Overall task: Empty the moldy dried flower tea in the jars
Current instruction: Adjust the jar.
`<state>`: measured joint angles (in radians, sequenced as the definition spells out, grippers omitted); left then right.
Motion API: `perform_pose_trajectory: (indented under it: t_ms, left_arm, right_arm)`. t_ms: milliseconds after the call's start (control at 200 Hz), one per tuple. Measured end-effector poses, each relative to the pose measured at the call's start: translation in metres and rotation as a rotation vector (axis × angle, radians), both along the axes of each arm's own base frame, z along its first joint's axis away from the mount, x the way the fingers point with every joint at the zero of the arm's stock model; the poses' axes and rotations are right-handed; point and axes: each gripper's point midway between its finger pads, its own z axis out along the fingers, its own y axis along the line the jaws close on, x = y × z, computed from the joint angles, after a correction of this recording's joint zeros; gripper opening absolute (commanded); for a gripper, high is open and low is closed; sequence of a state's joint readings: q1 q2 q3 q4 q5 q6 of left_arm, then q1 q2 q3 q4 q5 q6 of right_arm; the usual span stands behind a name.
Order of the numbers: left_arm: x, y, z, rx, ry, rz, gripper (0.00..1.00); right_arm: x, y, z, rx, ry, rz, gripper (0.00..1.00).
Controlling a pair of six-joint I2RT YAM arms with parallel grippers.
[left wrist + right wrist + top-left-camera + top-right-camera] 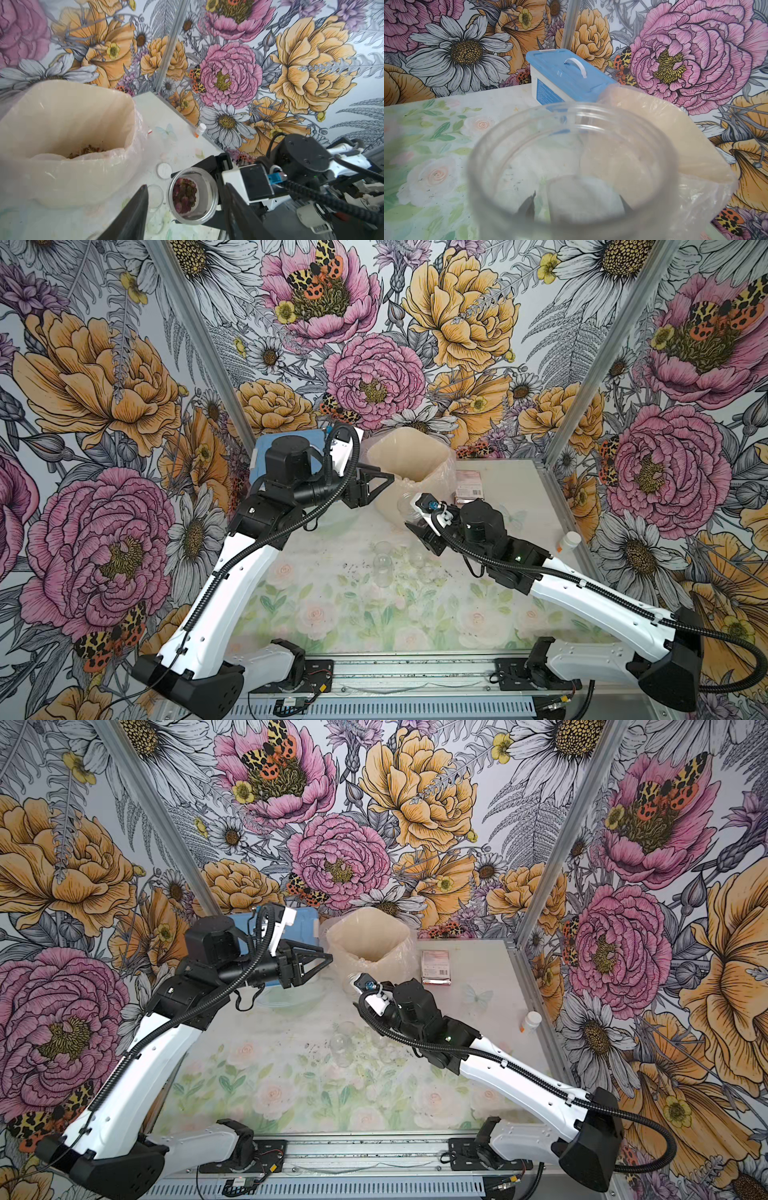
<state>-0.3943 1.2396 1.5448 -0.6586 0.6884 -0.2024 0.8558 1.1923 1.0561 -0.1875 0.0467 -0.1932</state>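
We see the right end effector point(199, 197) gripping the wide jar point(207, 199) beside the lined bin point(62, 124), moldy dried flower tea point(184, 194) at its bottom, left end effector point(384, 481) half open, empty, dried bits point(87, 149) in the bin, two slim jars point(381, 570) on the bench point(332, 614).

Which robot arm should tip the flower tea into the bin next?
Left. The right gripper grips the open jar with tea inside, beside the bin. The left gripper is empty, coming to take the jar over.

Floral walls point(415, 323) (peonies, daisies), rose-print tabletop point(374, 614)
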Motion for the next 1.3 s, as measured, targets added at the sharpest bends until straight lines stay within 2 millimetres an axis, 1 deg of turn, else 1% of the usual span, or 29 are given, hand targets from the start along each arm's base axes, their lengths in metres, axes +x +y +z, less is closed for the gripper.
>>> perform_pose_trajectory:
  t_ms: [80, 145, 320, 460, 590, 675, 755, 940, 1036, 1141, 1221, 1301]
  left_arm:
    - [0.0, -0.004, -0.017, 0.035, 0.079, -0.023, 0.52]
    - [-0.002, -0.007, -0.025, 0.058, 0.119, -0.038, 0.52]
    - [-0.016, -0.02, -0.031, 0.11, 0.162, -0.106, 0.52]
    - [-0.024, -0.03, -0.039, 0.163, 0.189, -0.148, 0.49]
    - [-0.02, -0.034, -0.055, 0.231, 0.226, -0.144, 0.45]
    - [-0.016, -0.036, -0.063, 0.269, 0.245, -0.135, 0.44]
    - [-0.012, -0.036, -0.067, 0.3, 0.249, -0.127, 0.43]
    - [-0.008, -0.039, -0.074, 0.375, 0.245, -0.12, 0.37]
    - [-0.006, -0.043, -0.081, 0.423, 0.248, -0.123, 0.32]
    - [-0.003, -0.046, -0.092, 0.472, 0.264, -0.126, 0.23]
    - [-0.002, -0.047, -0.101, 0.51, 0.271, -0.131, 0.12]
    - [-0.001, -0.042, -0.112, 0.568, 0.272, -0.121, 0.0]
  right_arm:
    - [-0.002, 0.0, 0.001, 0.002, -0.003, 0.008, 0.11]
    - [-0.003, 0.0, 0.002, 0.003, -0.004, 0.013, 0.11]
    - [-0.004, 0.0, 0.002, 0.001, -0.007, 0.021, 0.12]
    - [-0.004, 0.0, 0.002, 0.001, -0.007, 0.021, 0.12]
    - [-0.004, 0.0, 0.001, -0.006, -0.009, 0.024, 0.13]
    - [-0.004, 0.0, 0.001, -0.007, -0.01, 0.024, 0.13]
    - [-0.004, 0.0, 0.001, -0.013, -0.016, 0.028, 0.13]
    - [-0.005, 0.001, 0.0, -0.023, -0.026, 0.034, 0.13]
    - [-0.006, 0.002, 0.0, -0.031, -0.031, 0.041, 0.13]
    - [-0.007, 0.005, -0.006, -0.049, -0.026, 0.05, 0.13]
    - [-0.006, 0.005, -0.014, -0.073, -0.015, 0.043, 0.13]
    - [-0.006, 0.003, -0.019, -0.099, -0.012, 0.043, 0.15]
